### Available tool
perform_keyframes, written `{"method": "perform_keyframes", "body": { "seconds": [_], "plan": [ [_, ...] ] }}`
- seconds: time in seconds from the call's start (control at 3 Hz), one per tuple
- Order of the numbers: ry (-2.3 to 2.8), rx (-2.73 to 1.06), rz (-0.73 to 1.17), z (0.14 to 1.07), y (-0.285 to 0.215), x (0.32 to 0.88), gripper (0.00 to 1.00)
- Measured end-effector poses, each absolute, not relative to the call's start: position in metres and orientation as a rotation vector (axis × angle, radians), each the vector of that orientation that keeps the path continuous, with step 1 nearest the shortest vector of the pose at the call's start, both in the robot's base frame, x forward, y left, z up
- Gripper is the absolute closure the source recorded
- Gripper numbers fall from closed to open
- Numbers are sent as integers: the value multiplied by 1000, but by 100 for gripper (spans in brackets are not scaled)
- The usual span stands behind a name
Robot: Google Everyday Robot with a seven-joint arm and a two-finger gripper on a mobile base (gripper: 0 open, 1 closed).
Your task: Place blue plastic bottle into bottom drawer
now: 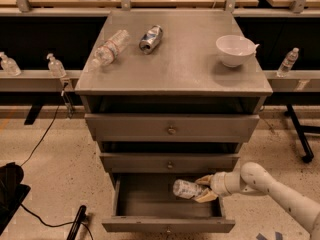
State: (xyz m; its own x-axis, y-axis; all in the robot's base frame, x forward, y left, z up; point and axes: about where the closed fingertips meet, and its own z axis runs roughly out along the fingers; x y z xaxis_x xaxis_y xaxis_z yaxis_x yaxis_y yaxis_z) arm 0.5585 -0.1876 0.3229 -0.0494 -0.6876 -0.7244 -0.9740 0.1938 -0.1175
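Note:
The blue plastic bottle (186, 189) lies on its side inside the open bottom drawer (167, 224), near its right half. My gripper (204, 189) comes in from the right on a white arm and is shut on the bottle's right end, with one tan finger (203, 180) above and one below. The bottle's base end points left. The drawer is pulled out below the two shallower drawers.
On the cabinet top (175, 79) lie a slimmer clear bottle (109, 48), a crushed can (150, 38) and a white bowl (235, 49). Small bottles stand on the shelf ledges at left (55, 64) and right (289, 61). A black cable (42, 139) runs over the floor at left.

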Motion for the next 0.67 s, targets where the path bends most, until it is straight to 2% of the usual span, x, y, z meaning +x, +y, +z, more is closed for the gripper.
{"method": "perform_keyframes", "body": {
  "seconds": [0.33, 0.67],
  "plan": [
    [1802, -1583, 474, 291, -200, 559, 100],
    [1834, -1443, 354, 265, -211, 570, 100]
  ]
}}
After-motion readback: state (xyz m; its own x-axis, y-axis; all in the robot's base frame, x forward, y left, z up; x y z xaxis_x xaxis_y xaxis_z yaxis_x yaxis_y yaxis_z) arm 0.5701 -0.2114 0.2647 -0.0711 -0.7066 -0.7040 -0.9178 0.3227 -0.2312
